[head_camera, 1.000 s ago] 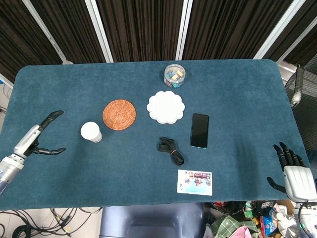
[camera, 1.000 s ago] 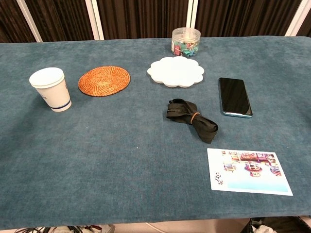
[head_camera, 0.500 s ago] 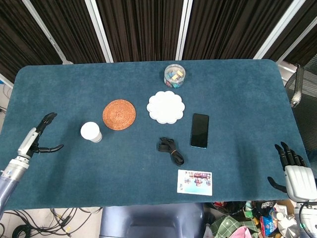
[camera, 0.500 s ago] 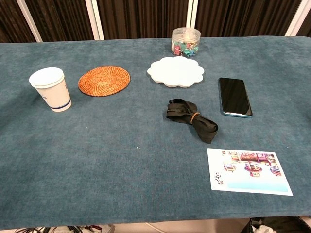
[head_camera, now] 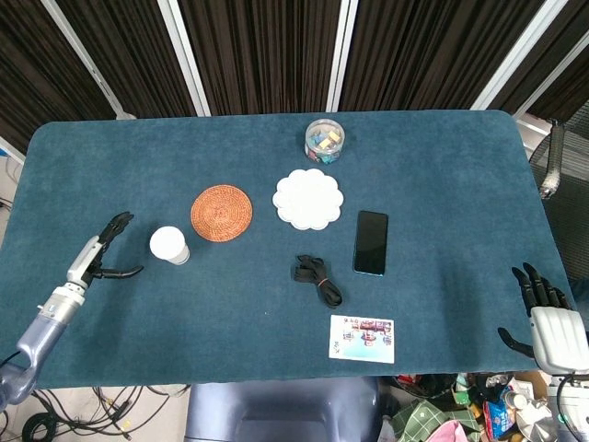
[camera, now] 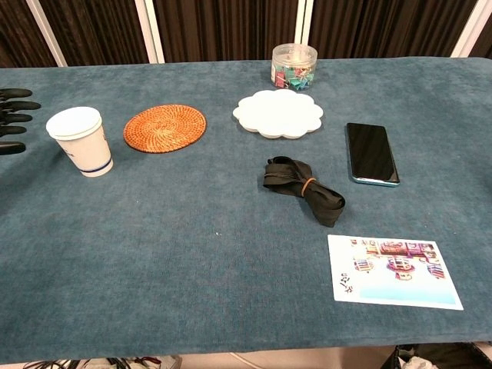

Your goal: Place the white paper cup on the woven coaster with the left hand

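In the head view, the left robot hand (head_camera: pixel 103 254) is hovering with fingers spread, holding nothing, just left of the white paper cup (head_camera: pixel 169 245), which is standing upright on the blue felt tabletop (head_camera: pixel 442 166) beside the round woven rattan coaster (head_camera: pixel 221 212). The right robot hand (head_camera: pixel 543 308) is hanging with its fingers apart and nothing in it over the tabletop's right front corner.

In the chest view, the left robot hand's dark fingertips (camera: pixel 17 105) are showing at the frame's left edge, near the cup (camera: pixel 80 141) but apart from it.

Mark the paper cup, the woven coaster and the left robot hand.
paper cup (camera: pixel 80 141), chest view, side wall.
woven coaster (camera: pixel 164 127), chest view, centre of the weave.
left robot hand (head_camera: pixel 101 257), head view, middle of the open hand.
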`<action>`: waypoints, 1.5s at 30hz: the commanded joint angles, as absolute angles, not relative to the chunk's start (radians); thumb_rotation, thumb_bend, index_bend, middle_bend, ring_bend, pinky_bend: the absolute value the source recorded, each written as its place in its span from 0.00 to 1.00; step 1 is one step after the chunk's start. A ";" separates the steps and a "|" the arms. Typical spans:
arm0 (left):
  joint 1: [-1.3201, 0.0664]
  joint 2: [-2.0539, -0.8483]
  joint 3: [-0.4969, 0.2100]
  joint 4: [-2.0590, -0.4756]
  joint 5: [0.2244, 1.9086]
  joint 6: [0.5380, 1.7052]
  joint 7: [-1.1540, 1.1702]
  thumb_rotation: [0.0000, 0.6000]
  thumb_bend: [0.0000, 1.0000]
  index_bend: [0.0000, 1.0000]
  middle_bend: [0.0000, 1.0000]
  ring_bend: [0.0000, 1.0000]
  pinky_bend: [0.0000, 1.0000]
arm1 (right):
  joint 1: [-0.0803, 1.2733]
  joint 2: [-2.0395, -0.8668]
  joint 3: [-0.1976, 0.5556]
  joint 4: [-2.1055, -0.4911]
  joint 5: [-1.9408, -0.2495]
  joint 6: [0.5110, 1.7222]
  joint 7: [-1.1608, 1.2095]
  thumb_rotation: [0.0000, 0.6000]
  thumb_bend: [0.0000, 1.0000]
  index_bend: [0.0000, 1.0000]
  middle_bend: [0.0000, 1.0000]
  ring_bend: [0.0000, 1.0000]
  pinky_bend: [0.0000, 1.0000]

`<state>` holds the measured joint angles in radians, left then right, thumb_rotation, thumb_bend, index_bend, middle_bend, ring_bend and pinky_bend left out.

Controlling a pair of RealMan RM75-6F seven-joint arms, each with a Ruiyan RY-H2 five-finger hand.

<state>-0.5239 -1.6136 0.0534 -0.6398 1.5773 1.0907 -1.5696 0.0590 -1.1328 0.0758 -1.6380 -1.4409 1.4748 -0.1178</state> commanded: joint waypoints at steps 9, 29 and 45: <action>-0.610 -1.681 0.052 -0.594 1.609 1.038 -1.573 1.00 0.16 0.00 0.04 0.00 0.00 | 0.059 -1.131 0.078 -1.643 -1.436 1.472 -0.113 1.00 0.11 0.06 0.01 0.11 0.18; -0.628 -1.711 0.047 -0.604 1.592 1.016 -1.500 1.00 0.34 0.15 0.25 0.00 0.02 | 0.061 -1.129 0.078 -1.646 -1.431 1.466 -0.110 1.00 0.11 0.06 0.01 0.11 0.18; -0.651 -1.592 -0.025 -0.759 1.562 1.108 -1.420 1.00 0.37 0.27 0.33 0.01 0.05 | 0.060 -1.131 0.081 -1.650 -1.423 1.467 -0.115 1.00 0.11 0.06 0.01 0.11 0.18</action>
